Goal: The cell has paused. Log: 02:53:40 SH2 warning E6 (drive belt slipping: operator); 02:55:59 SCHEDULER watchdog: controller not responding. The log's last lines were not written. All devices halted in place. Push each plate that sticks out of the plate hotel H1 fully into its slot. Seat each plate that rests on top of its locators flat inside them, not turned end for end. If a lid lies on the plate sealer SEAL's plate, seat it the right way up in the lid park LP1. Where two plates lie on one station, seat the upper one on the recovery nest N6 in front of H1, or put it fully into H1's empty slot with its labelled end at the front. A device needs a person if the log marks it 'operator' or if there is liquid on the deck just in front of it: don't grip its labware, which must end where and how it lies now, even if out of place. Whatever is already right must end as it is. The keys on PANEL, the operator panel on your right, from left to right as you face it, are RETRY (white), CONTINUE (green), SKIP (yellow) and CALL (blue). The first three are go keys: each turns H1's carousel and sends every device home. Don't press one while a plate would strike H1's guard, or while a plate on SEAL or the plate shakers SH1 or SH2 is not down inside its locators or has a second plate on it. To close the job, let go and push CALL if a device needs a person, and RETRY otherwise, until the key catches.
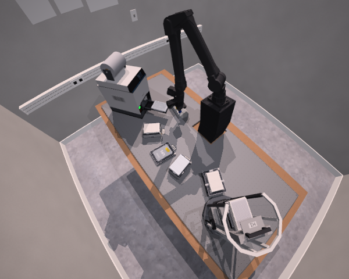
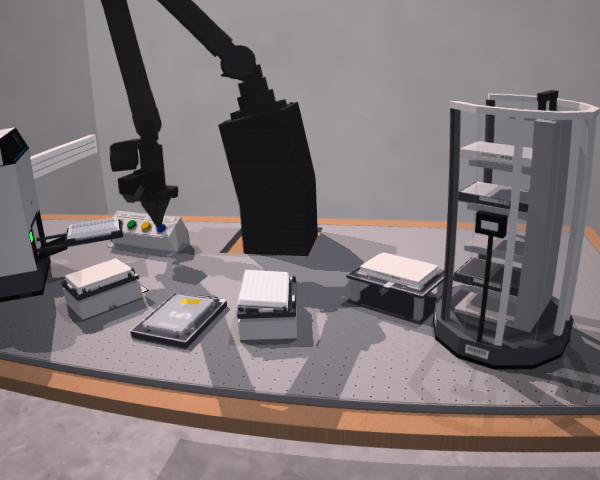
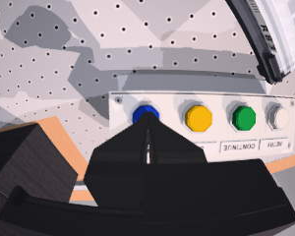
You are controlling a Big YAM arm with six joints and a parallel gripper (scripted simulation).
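Blue key (image 3: pixel 146 114) at the left end of the key box (image 2: pixel 172 238) in the wrist view, beside yellow (image 3: pixel 199 118), green (image 3: pixel 244 118) and white (image 3: pixel 279 117). Pincer (image 2: pixel 158 221) narrow, empty, tip down on blue key. Box on table (image 2: pixel 341 361), near sealer tray (image 2: pixel 92 227).

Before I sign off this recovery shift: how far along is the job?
Nearly finished. Done, as far as visible: the plate hotel shows no plate sticking out past its guard, and a lid sits in the lid park. In hand: the shut, empty gripper has its tip on the blue key of the panel. Left: pressing until it catches.
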